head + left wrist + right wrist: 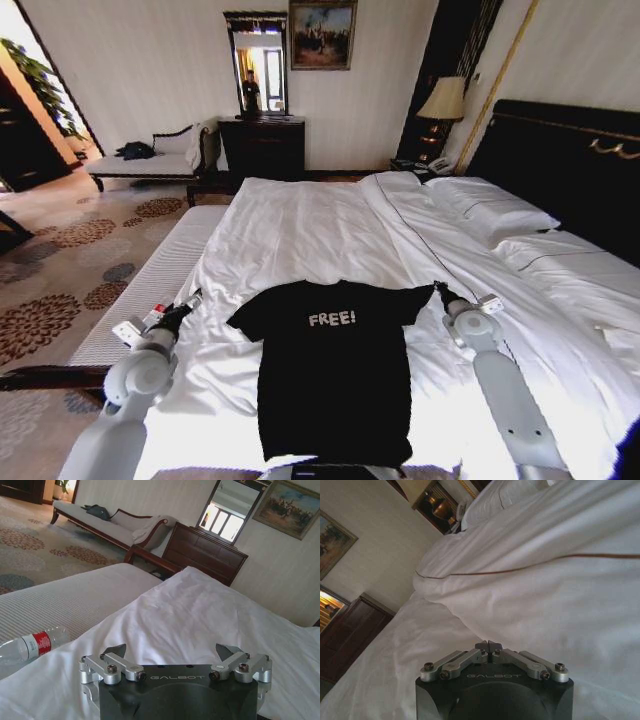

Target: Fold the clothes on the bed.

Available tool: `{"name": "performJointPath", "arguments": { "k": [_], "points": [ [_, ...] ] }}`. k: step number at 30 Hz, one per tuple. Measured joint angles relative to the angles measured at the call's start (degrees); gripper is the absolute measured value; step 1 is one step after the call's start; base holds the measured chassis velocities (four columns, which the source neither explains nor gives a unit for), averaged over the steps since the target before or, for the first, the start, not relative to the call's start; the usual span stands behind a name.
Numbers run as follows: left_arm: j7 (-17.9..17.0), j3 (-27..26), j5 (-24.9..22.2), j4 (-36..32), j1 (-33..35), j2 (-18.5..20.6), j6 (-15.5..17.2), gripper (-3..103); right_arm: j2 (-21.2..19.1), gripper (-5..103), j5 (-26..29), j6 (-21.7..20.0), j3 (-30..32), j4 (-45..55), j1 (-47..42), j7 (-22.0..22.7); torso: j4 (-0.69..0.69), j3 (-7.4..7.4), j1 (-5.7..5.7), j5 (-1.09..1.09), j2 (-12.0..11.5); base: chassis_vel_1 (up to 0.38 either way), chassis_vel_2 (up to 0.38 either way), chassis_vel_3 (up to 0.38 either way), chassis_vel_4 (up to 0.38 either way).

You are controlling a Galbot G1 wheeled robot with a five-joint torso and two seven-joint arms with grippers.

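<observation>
The black "FREE!" T-shirt lies flat and unfolded on the bed — folding seems not yet begun. The left tool stands wide beside one sleeve; the right tool, fingers pressed together on the fabric, sits at the other.

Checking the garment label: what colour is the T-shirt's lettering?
White, on the black T-shirt; clearest in the head view.

We see the T-shirt with its hem just above the head view's bottom edge, behind a dark part of the robot. The bed runs out of that view at the right and bottom. In the left wrist view the bottle is cut by the picture's edge, so we cannot see its cap. The label's print is too small to read.
</observation>
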Motion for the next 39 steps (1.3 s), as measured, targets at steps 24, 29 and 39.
{"name": "performJointPath", "arguments": {
  "k": [24,29,39],
  "points": [
    [-0.2,-4.9,0.0,-1.8,4.6,-1.4,-0.1,100,4.4,59,-2.1,-0.2,10.0,14.8,-15.9,3.1,-0.02,0.00,0.00,0.01,0.0,0.000,0.000,0.000,0.000],
    [-0.4,-6.0,-0.4,-4.3,6.0,-2.8,0.2,100,11.4,81,0.1,-0.5,8.9,19.5,-21.1,4.0,0.01,-0.01,0.00,-0.01,0.0,0.000,0.000,0.000,0.000],
    [-1.0,-9.6,-3.1,-7.4,7.6,-3.7,0.7,100,15.5,99,0.3,0.8,5.0,16.1,-19.2,0.9,0.02,0.00,0.00,-0.02,0.0,0.000,0.000,0.000,0.000]
  ]
}}
